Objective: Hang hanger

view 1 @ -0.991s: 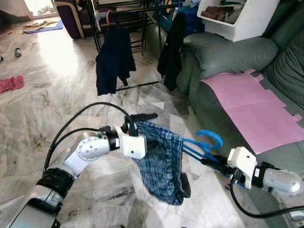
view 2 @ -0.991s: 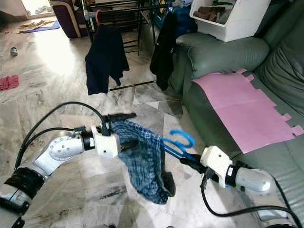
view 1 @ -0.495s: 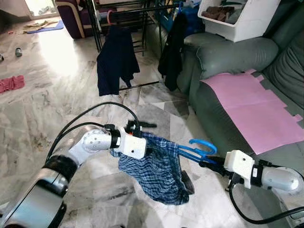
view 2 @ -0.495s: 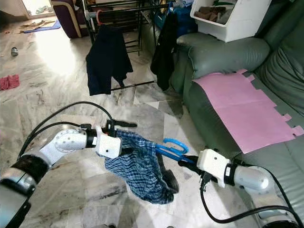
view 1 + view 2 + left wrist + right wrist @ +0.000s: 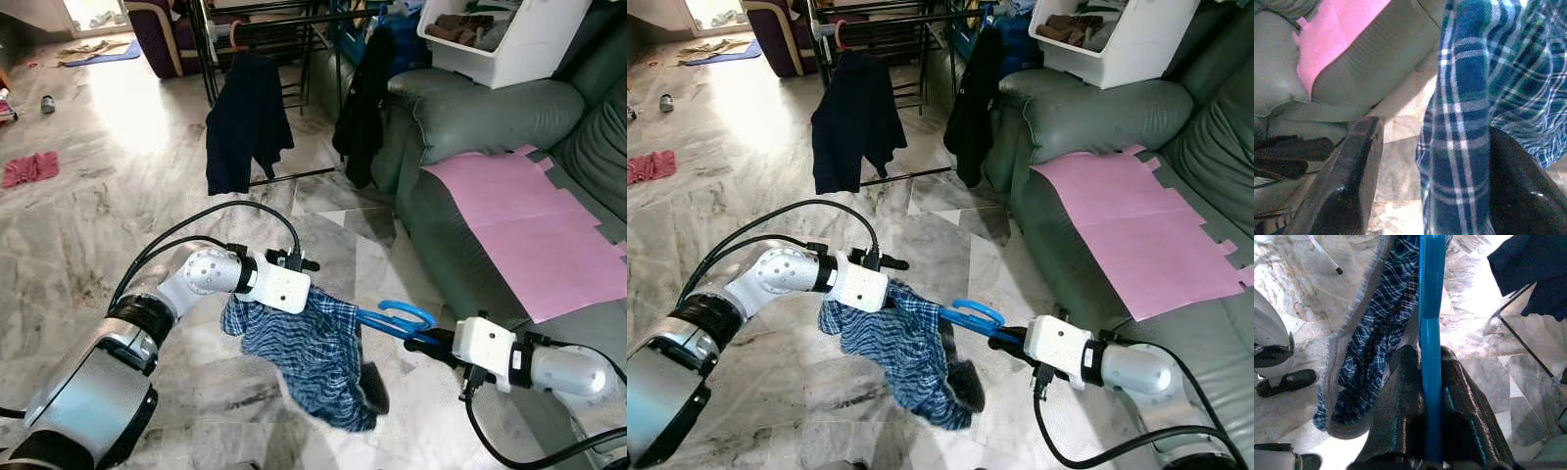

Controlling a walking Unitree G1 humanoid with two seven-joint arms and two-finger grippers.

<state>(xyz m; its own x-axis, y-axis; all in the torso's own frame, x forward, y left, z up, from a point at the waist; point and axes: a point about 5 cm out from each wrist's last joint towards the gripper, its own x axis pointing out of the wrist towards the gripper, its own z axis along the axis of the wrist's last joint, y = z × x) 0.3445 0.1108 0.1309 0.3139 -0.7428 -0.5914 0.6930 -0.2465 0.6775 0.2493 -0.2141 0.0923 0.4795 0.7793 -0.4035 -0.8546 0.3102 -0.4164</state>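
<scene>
A blue plastic hanger (image 5: pixel 397 318) lies nearly level above the marble floor, its hook curling toward the sofa. My right gripper (image 5: pixel 438 343) is shut on its bar, and the right wrist view has both fingers (image 5: pixel 1400 401) clamped on the blue bar (image 5: pixel 1431 333). A blue plaid garment (image 5: pixel 313 352) hangs bunched from the hanger's far end. My left gripper (image 5: pixel 309 286) is at the garment's top edge, open. The left wrist view has the plaid cloth (image 5: pixel 1464 147) hanging between the two spread fingers (image 5: pixel 1354 181).
A black drying rack (image 5: pixel 284 15) stands at the back with a dark shirt (image 5: pixel 250 122) and another dark garment (image 5: pixel 364 98) hung on it. A green sofa (image 5: pixel 470 127) with a pink sheet (image 5: pixel 519 225) and a white bin (image 5: pixel 500 39) fills the right. A red cloth (image 5: pixel 29 168) lies far left.
The hanger has dropped lower and tipped flatter. My left gripper has come down with the garment's top edge, and the cloth now hangs more bunched. The camera has shifted slightly.
</scene>
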